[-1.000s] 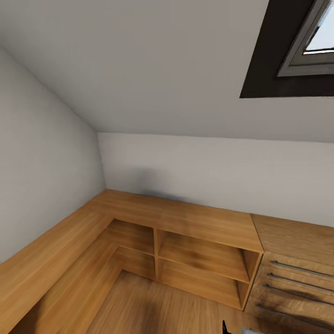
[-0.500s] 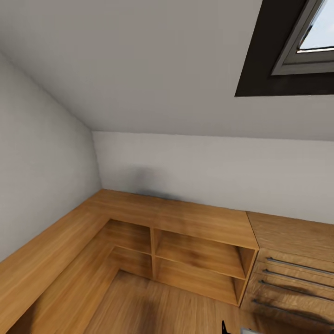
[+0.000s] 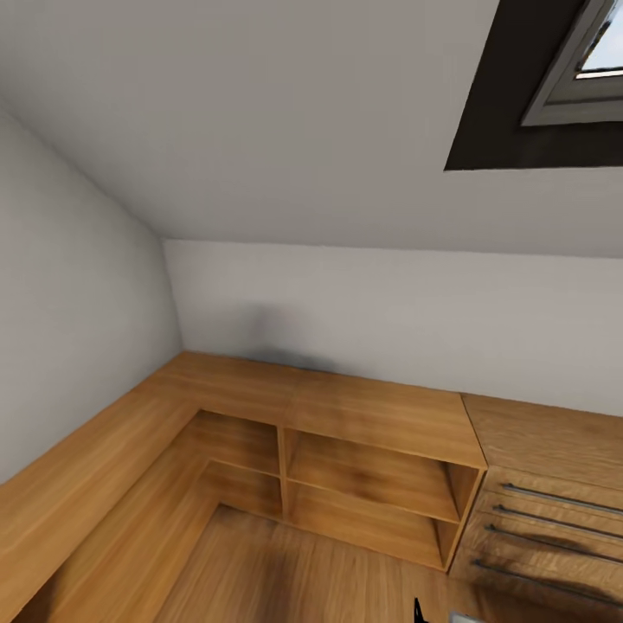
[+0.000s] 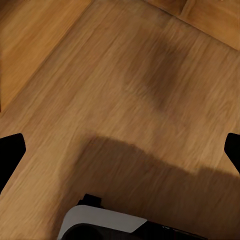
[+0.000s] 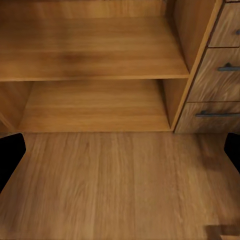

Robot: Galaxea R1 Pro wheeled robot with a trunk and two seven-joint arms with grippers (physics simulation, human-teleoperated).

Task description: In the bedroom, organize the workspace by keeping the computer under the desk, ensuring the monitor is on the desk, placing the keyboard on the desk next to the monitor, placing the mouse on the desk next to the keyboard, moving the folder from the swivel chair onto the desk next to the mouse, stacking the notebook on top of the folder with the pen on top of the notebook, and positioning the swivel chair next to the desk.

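Both grippers (image 4: 120,150) (image 5: 120,150) spread wide over wood floor (image 4: 150,75), right facing low shelves (image 5: 95,60)

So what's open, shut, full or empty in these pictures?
Shelves: open-fronted, nothing in the cubbies that show.
Drawers: shut.
Skylight: frame in view; can't tell if open or shut.
Left gripper: open, holding nothing, over the floor.
Right gripper: open, holding nothing, facing the shelves.
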